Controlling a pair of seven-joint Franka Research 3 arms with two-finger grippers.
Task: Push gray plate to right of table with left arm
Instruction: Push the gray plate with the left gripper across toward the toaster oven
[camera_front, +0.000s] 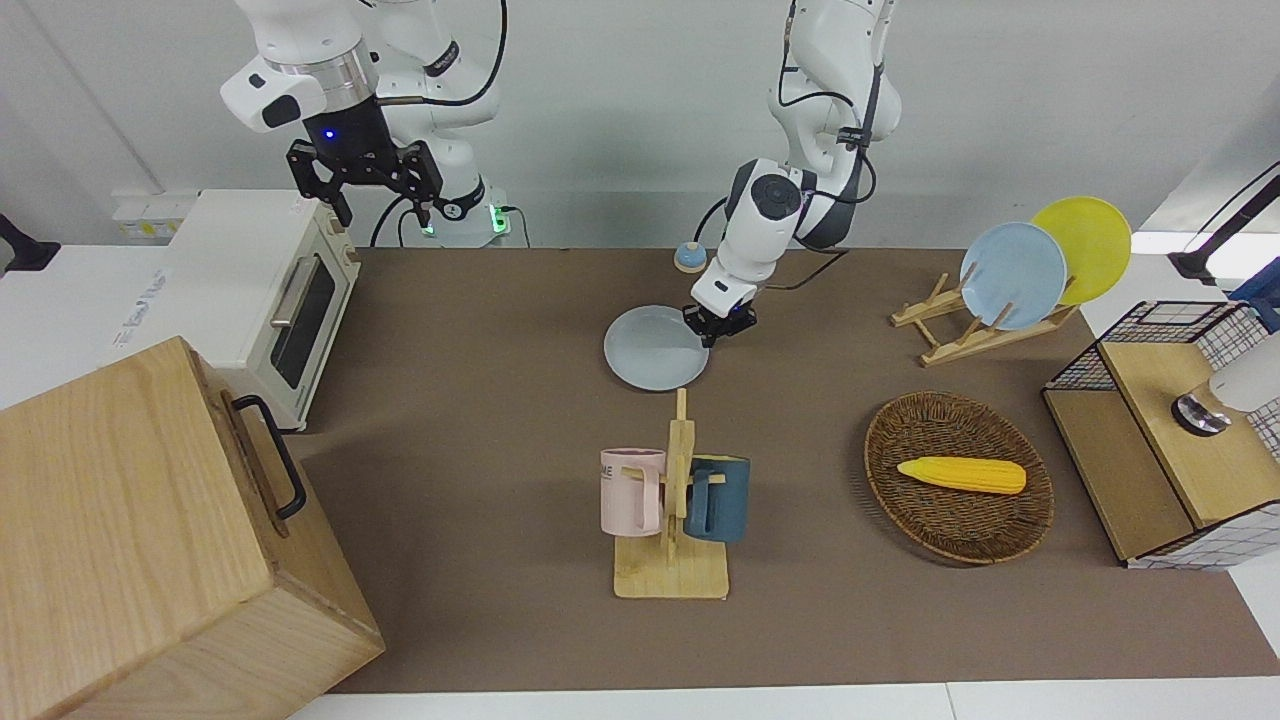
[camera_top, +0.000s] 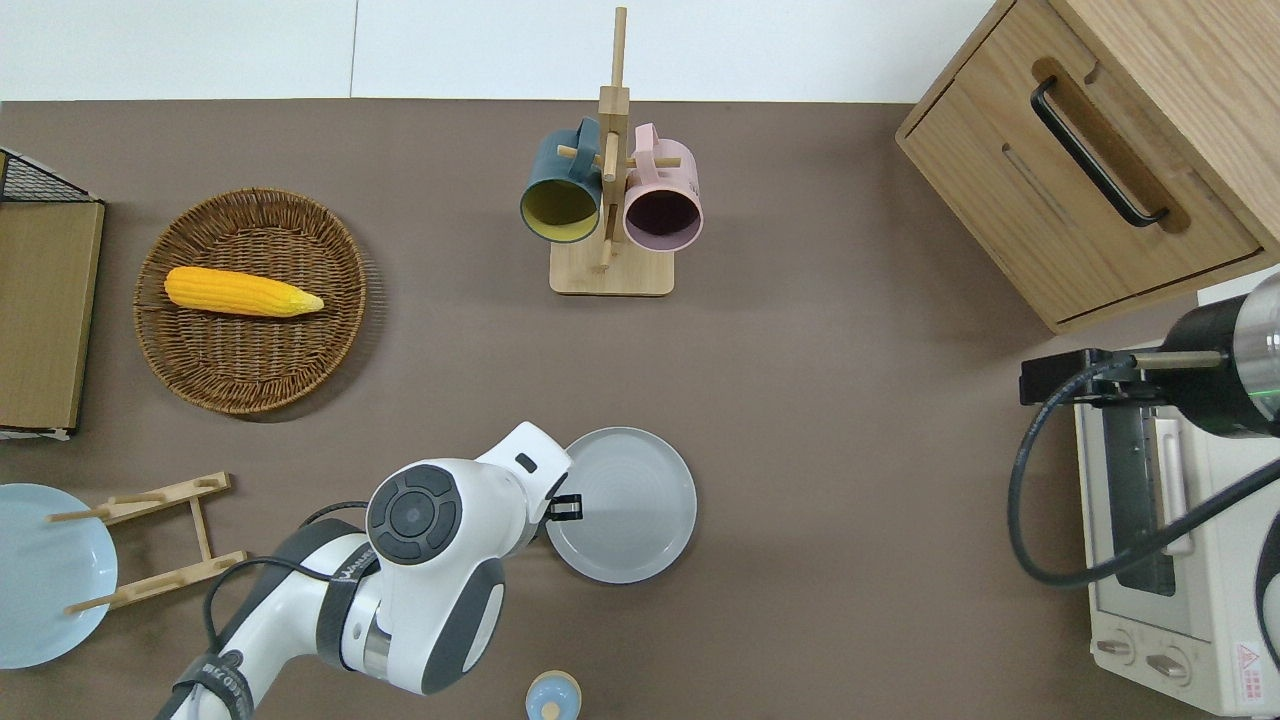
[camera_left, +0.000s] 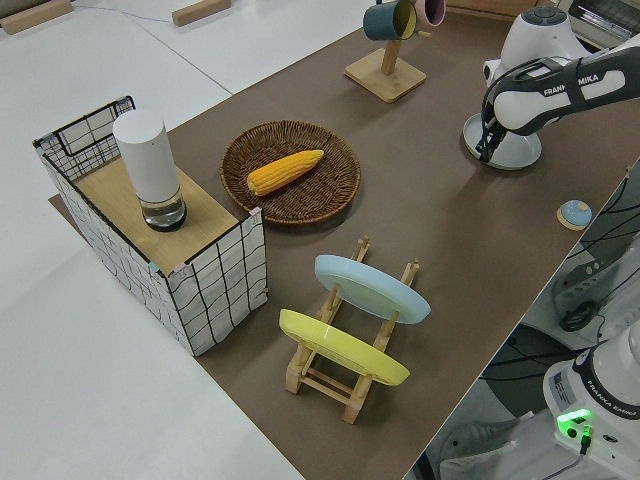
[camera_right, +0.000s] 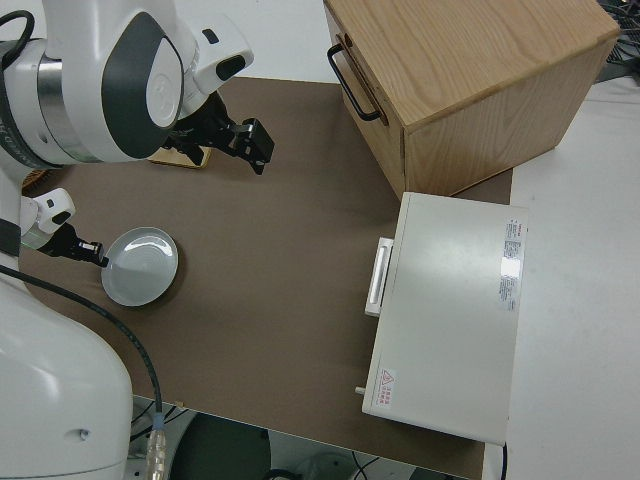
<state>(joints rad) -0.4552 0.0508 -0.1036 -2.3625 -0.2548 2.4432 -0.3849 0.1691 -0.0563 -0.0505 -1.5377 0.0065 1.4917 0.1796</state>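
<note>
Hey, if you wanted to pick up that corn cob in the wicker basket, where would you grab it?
Grip the corn cob across its thick middle, coming straight down from above. It lies flat in the wicker basket, its long axis running along the table's length, so the fingers should close across its width.

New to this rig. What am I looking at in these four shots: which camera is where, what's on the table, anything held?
Two white robot arms at a brown table, each ending in a two-finger pincer. The views are front, overhead, and one from each end.

The left pincer is low, at the edge of the gray plate on the side toward the left arm's end, placed to push it. Nothing is held. The right arm is parked, pincer open.

Also on the table: a mug stand with pink and blue mugs, a basket with a corn cob, a rack with blue and yellow plates, a toaster oven, and a wooden cabinet.
</note>
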